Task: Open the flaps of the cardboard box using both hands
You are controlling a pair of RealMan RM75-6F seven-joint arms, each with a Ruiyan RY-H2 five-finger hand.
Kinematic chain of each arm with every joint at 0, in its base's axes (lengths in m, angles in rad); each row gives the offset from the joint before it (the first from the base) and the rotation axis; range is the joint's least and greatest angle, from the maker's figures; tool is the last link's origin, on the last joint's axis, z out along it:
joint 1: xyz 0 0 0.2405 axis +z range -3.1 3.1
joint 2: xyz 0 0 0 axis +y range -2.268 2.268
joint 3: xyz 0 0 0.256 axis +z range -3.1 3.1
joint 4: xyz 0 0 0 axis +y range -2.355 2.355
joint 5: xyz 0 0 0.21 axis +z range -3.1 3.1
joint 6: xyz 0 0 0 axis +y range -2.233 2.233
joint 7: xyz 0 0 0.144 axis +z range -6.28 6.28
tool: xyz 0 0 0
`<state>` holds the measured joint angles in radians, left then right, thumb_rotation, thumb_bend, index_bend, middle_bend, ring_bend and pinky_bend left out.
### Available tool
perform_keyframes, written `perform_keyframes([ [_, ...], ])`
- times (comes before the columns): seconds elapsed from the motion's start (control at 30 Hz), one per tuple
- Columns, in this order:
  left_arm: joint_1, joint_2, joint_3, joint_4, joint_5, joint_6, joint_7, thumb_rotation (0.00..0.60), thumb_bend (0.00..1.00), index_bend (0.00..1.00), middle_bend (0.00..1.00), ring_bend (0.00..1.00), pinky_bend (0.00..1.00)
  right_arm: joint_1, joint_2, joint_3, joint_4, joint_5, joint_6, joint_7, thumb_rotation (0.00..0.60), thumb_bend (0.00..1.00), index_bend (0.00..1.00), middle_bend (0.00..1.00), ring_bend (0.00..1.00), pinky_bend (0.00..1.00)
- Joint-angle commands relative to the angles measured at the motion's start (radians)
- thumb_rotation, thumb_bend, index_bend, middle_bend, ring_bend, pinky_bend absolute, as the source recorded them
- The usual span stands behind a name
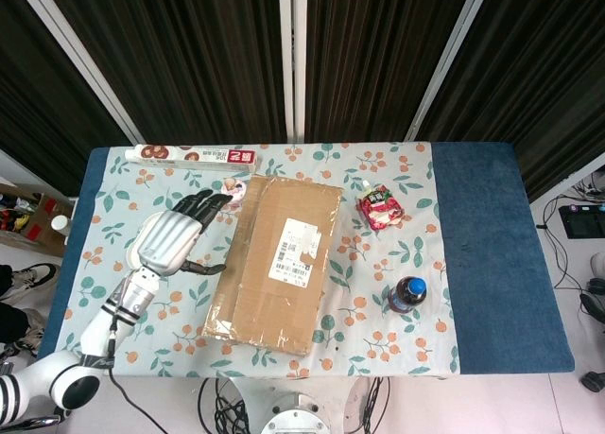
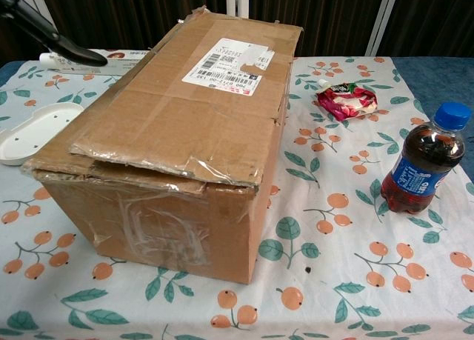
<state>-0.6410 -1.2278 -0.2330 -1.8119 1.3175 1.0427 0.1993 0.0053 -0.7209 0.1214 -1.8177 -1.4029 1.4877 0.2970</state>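
One hand fully in view: left hand (image 1: 170, 237), fingers spread wide, holding nothing; right hand only partly visible, at the right edge of the head view.
Hand to box: cardboard box (image 1: 277, 261) lies just right of the left hand; fingertips point far-right toward the box's left long edge, no contact that I can make out.
Long axis: box runs near-to-far, slightly skewed, far end leaning right.
Nearer arm: left, by default; right arm would have to come in from the right edge of the frame.
Box position: middle of the floral worktop (image 1: 406, 193), between white tray (image 2: 33, 132) on the left and cola bottle (image 2: 424, 160) on the right.
Box look: closed, top flaps (image 2: 192, 110) lying flat; worn brown card, torn clear tape, white shipping label (image 2: 229, 67); near edge of top flap lifts a little.
Judgement: raised near-left flap edge looks the likeliest purchase.
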Motion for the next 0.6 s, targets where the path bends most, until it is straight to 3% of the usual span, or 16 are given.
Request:
perform_keyframes([
  [0.03, -0.031, -0.042, -0.005, 0.034, -0.03, -0.027, 0.005, 0.478, 0.0, 0.05, 0.1, 0.08, 0.17, -0.002, -0.001, -0.002, 0.008, 0.002, 0.001, 0.007, 0.6, 0.13, 0.0, 0.0, 0.0, 0.0],
  [0.3, -0.076, -0.097, -0.013, 0.082, -0.071, -0.052, 0.019, 0.468, 0.0, 0.05, 0.1, 0.08, 0.17, -0.007, -0.007, -0.005, 0.024, 0.005, 0.003, 0.023, 0.6, 0.13, 0.0, 0.0, 0.0, 0.0],
  [0.6, -0.105, -0.138, -0.014, 0.081, -0.039, -0.035, 0.002, 0.453, 0.0, 0.05, 0.09, 0.08, 0.17, -0.006, -0.022, -0.007, 0.047, 0.013, -0.007, 0.042, 0.6, 0.13, 0.0, 0.0, 0.0, 0.0],
])
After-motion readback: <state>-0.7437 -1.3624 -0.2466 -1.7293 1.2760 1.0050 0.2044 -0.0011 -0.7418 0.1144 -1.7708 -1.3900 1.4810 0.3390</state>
